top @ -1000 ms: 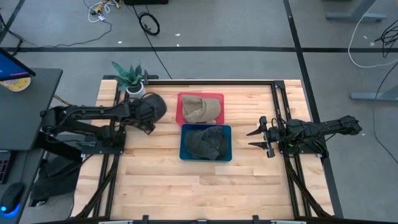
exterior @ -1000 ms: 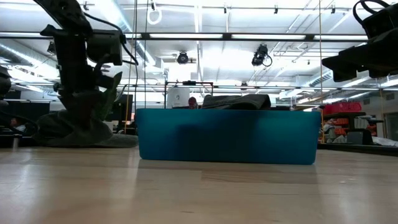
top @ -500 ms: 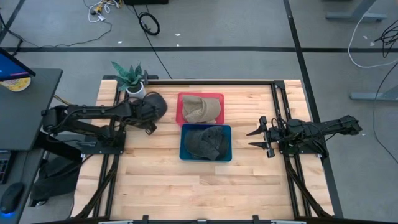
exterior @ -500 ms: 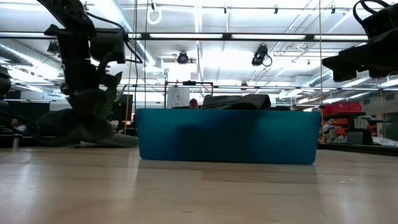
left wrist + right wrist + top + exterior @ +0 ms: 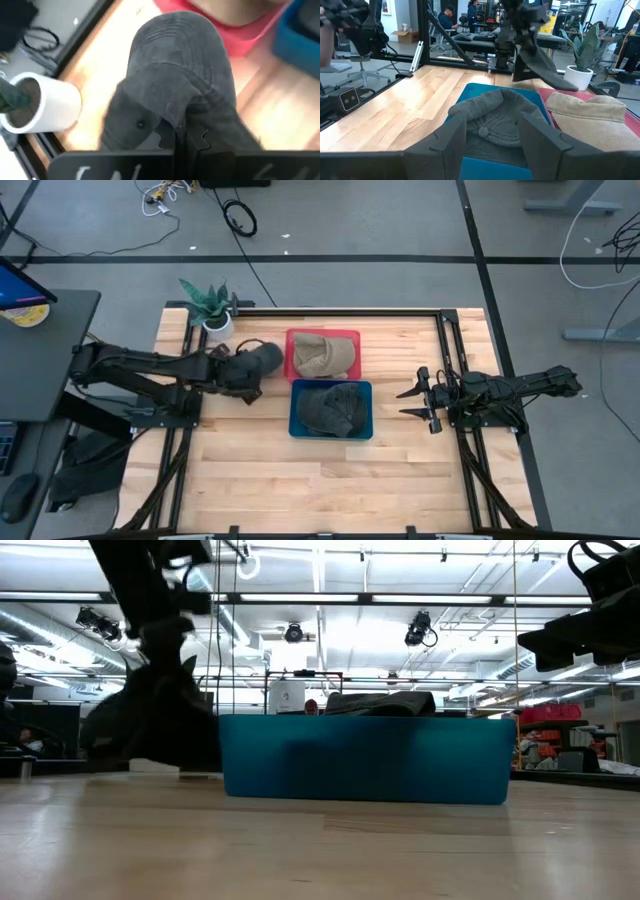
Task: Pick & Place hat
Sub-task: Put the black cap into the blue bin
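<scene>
The left tool is clamped on a dark grey hat, lifted off the wooden surface. The hat's long axis points toward the red bin, just beside it; the blue bin sits next to that. Each bin holds a hat. The right tool, fingers apart, waits well away.

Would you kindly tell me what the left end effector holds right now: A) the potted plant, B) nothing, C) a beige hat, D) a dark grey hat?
D: the left end effector is shut on a dark grey hat, lifted beside the red bin.
</scene>
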You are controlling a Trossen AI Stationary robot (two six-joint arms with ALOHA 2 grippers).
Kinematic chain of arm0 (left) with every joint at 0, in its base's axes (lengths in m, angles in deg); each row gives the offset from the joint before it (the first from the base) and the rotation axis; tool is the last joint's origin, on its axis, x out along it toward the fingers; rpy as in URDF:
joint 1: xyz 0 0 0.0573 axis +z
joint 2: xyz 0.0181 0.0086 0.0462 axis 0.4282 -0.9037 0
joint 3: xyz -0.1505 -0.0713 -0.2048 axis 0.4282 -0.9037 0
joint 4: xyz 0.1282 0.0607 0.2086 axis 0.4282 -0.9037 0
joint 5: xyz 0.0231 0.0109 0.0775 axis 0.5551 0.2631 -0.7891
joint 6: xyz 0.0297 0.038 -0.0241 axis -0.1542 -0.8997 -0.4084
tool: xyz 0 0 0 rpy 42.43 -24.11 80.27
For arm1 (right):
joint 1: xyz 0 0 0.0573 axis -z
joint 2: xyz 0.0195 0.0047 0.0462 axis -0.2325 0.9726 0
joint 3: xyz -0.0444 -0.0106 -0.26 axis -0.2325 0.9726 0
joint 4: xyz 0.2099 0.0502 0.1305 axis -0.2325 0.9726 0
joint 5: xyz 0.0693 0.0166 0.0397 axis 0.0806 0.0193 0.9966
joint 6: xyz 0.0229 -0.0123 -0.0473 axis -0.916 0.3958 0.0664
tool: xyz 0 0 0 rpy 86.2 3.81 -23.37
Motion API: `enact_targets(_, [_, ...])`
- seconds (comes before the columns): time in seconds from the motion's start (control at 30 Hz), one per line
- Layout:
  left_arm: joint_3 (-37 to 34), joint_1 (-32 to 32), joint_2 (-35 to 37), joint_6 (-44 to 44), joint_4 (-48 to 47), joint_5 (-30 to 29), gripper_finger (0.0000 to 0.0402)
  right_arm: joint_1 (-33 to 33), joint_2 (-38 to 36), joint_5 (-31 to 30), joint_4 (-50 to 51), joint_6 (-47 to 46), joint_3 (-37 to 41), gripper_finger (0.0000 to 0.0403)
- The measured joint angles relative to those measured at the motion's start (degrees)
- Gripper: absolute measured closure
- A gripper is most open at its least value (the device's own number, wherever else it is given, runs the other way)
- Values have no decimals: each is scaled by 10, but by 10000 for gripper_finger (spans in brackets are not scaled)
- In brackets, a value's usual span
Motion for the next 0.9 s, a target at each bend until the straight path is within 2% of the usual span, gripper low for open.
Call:
enact_targets(0.23, [67, -114, 0, 22, -24, -74, 399, 0, 0, 0, 0, 0, 0, 218])
enact_targets(0.4, [102, -179, -13, -8, -5, -106, 400, 0, 0, 0, 0, 0, 0, 218])
enact_targets(0.53, [118, -221, -30, -63, 74, -125, 400, 0, 0, 0, 0, 0, 0, 218])
enact_targets(0.7, [130, -251, -69, -177, 218, -137, 400, 0, 0, 0, 0, 0, 0, 218])
enact_targets(0.9, [184, -253, -159, -230, 236, -138, 400, 0, 0, 0, 0, 0, 0, 218])
